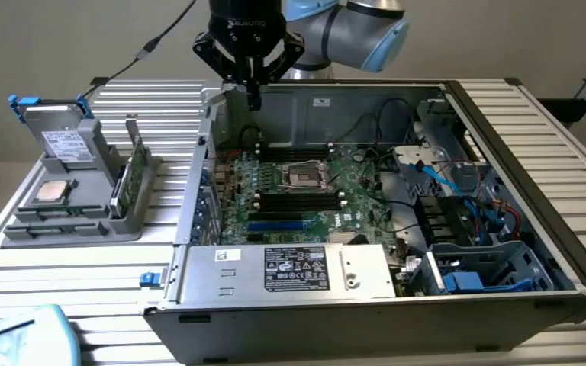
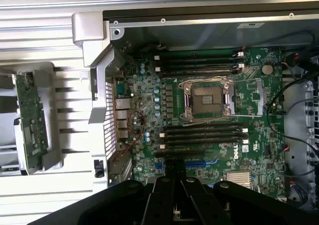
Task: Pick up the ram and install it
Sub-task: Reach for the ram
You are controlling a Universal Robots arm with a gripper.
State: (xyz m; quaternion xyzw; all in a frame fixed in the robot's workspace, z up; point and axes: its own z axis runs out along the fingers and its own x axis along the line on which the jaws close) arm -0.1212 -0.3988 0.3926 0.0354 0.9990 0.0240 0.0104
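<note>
Nothing is done yet: my gripper (image 1: 255, 93) hangs closed and empty above the case (image 1: 323, 114), the ram (image 1: 133, 171) racked at its nine o'clock in the exterior view.

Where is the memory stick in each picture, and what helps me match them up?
Exterior view: the ram stands on edge in the grey holder at the exterior view's left, outside the computer case.
Wrist view: the ram sits in that holder, across the case's side wall from the motherboard.
Shared landmark: the square processor socket on the motherboard.
</note>
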